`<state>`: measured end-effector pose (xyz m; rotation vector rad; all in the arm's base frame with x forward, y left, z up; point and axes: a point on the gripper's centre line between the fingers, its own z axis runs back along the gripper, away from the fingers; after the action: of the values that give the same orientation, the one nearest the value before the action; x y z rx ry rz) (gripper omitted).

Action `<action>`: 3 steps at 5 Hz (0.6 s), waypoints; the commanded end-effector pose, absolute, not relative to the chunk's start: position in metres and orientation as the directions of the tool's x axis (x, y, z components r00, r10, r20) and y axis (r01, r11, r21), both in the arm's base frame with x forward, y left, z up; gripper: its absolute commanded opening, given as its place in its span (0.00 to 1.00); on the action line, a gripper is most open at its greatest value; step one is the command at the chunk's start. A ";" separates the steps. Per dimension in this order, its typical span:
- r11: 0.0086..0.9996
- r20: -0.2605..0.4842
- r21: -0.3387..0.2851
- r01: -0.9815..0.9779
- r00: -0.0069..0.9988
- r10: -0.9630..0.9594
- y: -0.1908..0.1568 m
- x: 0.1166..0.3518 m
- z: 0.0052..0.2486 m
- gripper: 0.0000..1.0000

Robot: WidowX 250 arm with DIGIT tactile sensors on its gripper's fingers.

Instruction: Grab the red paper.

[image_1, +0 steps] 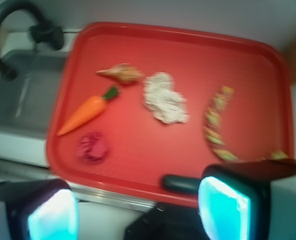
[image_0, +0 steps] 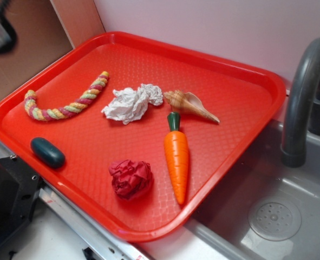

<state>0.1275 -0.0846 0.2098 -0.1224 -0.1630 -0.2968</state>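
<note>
The red paper (image_0: 130, 178) lies crumpled at about 6 o'clock on the red tray (image_0: 230, 86), just beside the toy carrot (image_0: 177, 161) (not touching it). The white paper ball (image_0: 130, 103) sits near the tray's centre. In the wrist view the tool (image_1: 137, 210) hangs spread and empty, well apart from the tray's things.

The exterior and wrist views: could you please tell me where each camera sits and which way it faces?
Exterior: off the robot, above the red tray's front edge, looking down across it toward the wall; no gripper clearly shows.
Wrist: behind the open gripper, high and off the tray's edge, looking down from the same side; both fingers show.
Shared: red paper, toy carrot, white paper ball, faucet.
</note>
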 end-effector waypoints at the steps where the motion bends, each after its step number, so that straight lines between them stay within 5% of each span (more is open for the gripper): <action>1: 0.914 0.114 -0.016 0.404 0.909 -0.400 -0.131 0.141 0.146 1.00; 3: 0.882 0.054 0.033 0.471 0.880 -0.472 -0.149 0.149 0.091 1.00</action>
<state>0.1515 -0.1476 0.0865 0.0366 -0.0332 -0.4854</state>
